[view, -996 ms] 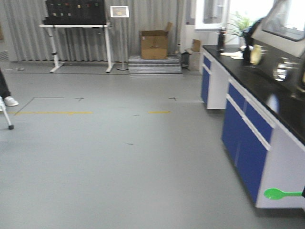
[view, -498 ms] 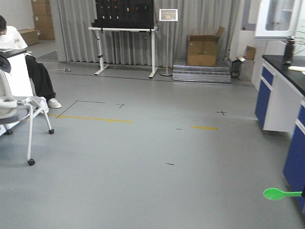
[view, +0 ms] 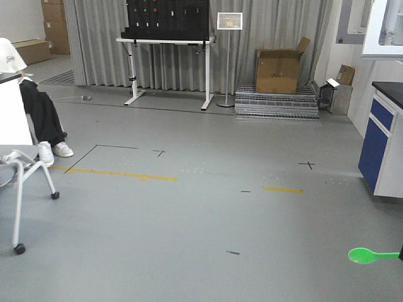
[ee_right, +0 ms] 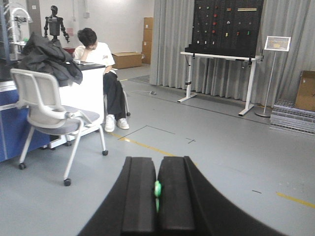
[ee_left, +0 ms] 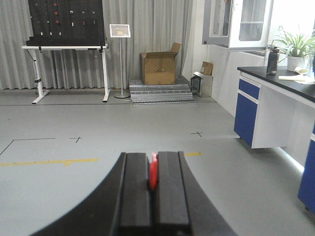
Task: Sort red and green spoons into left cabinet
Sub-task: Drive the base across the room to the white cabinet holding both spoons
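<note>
From the front: looks across a smooth grey floor [view: 189,214] marked with yellow tape, toward a cardboard box [view: 280,63] and a blue-fronted cabinet [view: 381,148] at the right edge. Shows the green spoon [view: 368,255] poking in from the lower right, bowl leading, glossy moulded plastic with a rounded oval bowl and a flat handle; leaves whatever grips it outside the frame. From the left wrist: finds the left hand [ee_left: 152,158] clamped on the red spoon [ee_left: 153,170], flat matte black fingers [ee_left: 135,187] pressed together with only a thin red edge of plastic showing in the seam. Takes in, further right, white units with blue doors under a dark tabletop [ee_left: 290,86] carrying a potted plant [ee_left: 297,46]. From the right wrist: finds the right hand [ee_right: 158,164] clamped likewise on the green spoon, just a sliver of bright green between broad black pads [ee_right: 140,196]. Looks past it at a wheeled grey chair [ee_right: 44,93] and a seated person [ee_right: 96,49]. Judged on progress: both spoons in hand and apparently in transit, neither put away; no cabinet door seen open, and cannot tell which unit counts as the left cabinet. Left to do, probably: drive up to it, open it, and set red and green inside.
</note>
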